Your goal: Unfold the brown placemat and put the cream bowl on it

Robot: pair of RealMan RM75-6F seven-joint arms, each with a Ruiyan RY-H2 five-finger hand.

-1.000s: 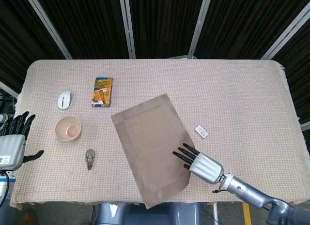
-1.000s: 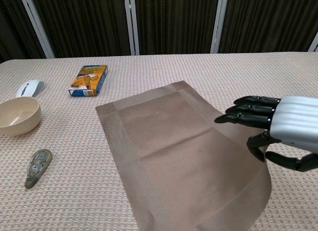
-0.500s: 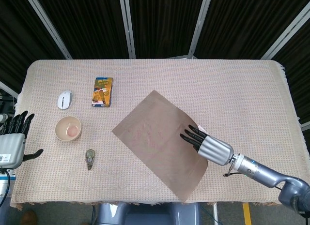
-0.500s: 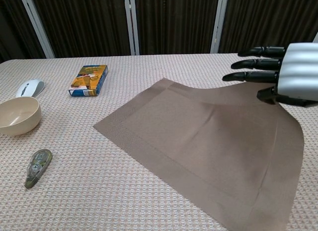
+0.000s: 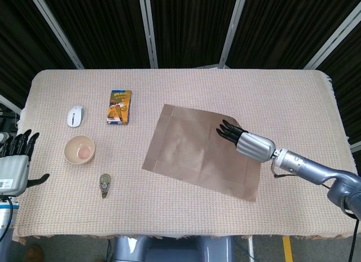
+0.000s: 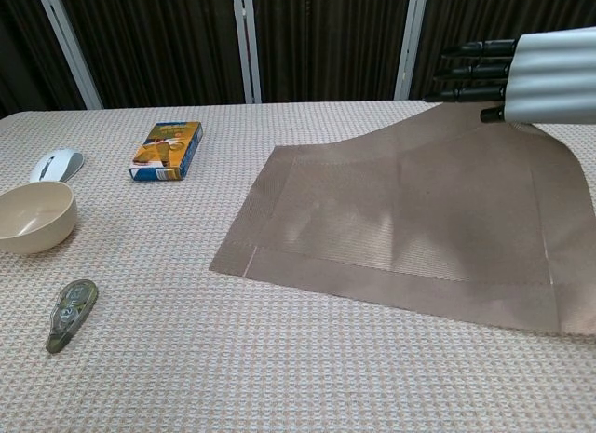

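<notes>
While the right hand point(image 5: 247, 141) holds the far right edge of the brown placemat point(image 5: 197, 155) lifted off the cloth, the rest of the mat lies opened out and mostly flat on the table point(image 5: 282, 98). Chest view: that hand point(image 6: 521, 74) has its dark fingers point(image 6: 466, 70) extended side by side, close together, above the raised edge; the thumb is under the mat edge, so a pinch looks likely, though the contact itself is partly hidden. One near corner of the placemat, on its left side, lies flat.

Landmark = placemat. Cream bowl point(image 5: 79, 149) stands upright well to its left, not touching it, empty, with a pinkish bottom. White mouse point(image 5: 75, 116) sits beyond the bowl, further left of the mat. Orange-and-blue box point(image 5: 119, 106) lies left of the mat's far corner. Correction tape dispenser point(image 5: 105, 185) lies left of the mat's near corner.

Left hand point(image 5: 16, 163) is far left of the placemat, off the table edge, fingers spread, holding nothing.
</notes>
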